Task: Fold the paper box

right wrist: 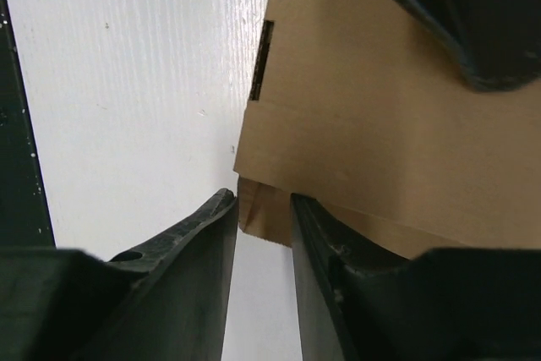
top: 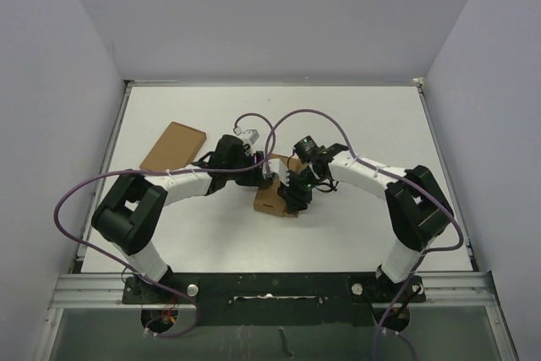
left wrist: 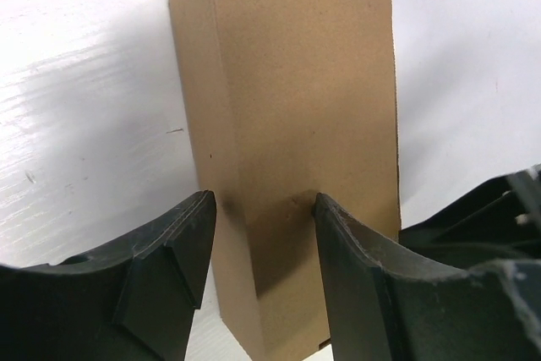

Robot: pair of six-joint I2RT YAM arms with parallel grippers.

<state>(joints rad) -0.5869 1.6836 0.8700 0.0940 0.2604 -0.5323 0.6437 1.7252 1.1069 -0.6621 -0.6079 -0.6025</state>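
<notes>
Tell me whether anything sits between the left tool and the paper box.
Nothing visible does. In the left wrist view the left tool stands with its jaws apart right at the near end of the paper box, and no other object lies between them.

Paper box [left wrist: 296, 124]: brown cardboard, matt, finely fibrous.
Flat sheet [top: 173, 146]: brown cardboard, matt.
Desk [left wrist: 76, 124]: white, faintly glossy, streaked grain.
Left gripper fingers [left wrist: 161, 268]: black plastic, matt, slightly rough.

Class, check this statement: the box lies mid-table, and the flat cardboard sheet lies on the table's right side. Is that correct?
No. The top view shows the flat cardboard sheet on the left side of the table, not the right. The box does lie mid-table.
</notes>
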